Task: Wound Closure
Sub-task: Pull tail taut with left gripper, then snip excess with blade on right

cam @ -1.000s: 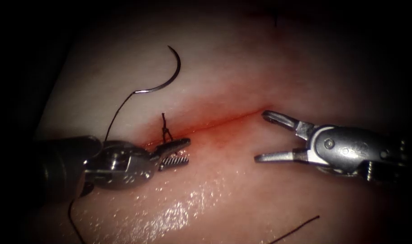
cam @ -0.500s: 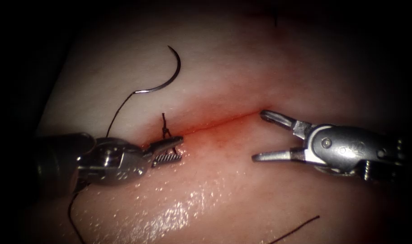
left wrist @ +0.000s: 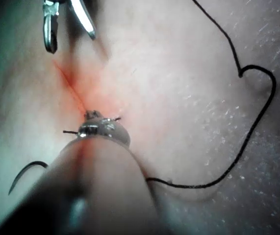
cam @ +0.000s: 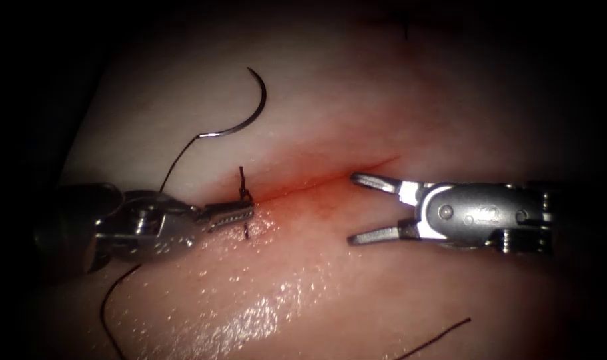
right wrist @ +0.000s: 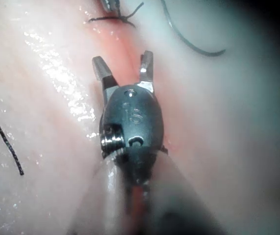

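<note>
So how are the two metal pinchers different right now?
The left tool has its jaws shut beside the knot on the cut; the right tool has its jaws spread wide. The left tool sits at the cut's left end, the right tool farther right. Neither holds the needle, which lies on the tissue.

Around the knot [cam: 244,193] at the cut [cam: 316,181]'s left end, room is tight: the left tool [cam: 233,215], jaws together and holding nothing, lies just left of it. Right of the knot, bare tissue [cam: 356,100] reaches the right tool [cam: 363,208] (jaws apart, empty). Above-left, the needle [cam: 246,110] lies free with its thread [cam: 176,163].
</note>
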Robot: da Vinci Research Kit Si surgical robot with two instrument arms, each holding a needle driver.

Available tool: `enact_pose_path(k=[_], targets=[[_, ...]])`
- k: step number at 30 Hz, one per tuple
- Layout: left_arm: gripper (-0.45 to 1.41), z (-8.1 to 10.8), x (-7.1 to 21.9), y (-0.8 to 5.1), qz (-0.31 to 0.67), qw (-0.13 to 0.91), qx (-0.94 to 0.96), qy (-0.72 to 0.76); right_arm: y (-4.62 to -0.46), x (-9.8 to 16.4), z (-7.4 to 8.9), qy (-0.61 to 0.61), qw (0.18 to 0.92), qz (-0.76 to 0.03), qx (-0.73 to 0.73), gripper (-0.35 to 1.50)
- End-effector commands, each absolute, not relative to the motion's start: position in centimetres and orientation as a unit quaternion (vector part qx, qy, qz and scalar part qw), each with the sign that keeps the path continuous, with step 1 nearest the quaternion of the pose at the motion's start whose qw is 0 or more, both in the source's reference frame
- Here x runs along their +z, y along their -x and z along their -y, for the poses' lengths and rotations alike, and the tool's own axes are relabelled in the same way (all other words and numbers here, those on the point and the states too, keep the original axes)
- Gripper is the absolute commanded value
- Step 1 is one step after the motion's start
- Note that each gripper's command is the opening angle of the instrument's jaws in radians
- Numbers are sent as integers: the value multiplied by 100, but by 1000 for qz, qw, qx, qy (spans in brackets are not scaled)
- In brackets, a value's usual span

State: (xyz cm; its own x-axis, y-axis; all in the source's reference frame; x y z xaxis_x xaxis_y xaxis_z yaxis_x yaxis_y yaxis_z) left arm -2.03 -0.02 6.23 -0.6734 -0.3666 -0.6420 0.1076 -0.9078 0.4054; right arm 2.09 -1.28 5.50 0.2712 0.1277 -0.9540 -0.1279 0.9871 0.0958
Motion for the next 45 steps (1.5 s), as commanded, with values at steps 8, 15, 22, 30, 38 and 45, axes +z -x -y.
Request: enact_pose_path(k=[8,15,22,30,38,45], targets=[[-45,-5,633,197,152,151,-869,-446,-283,598,130,9,756,-654,35,136],[-45,-3,639,194,148,152,-863,-458,-319,603,137,12,752,-659,19,136],[-45,-1,639,194,140,157,-862,-461,-325,599,126,14,755,-654,27,138],[-45,-1,637,194,136,155,-863,-462,-340,599,130,13,757,-653,35,138],[-45,-1,633,194,133,151,-863,-462,-353,598,132,13,755,-654,35,138],[-45,0,628,195,130,148,-863,-465,-364,601,130,15,756,-654,36,138]])
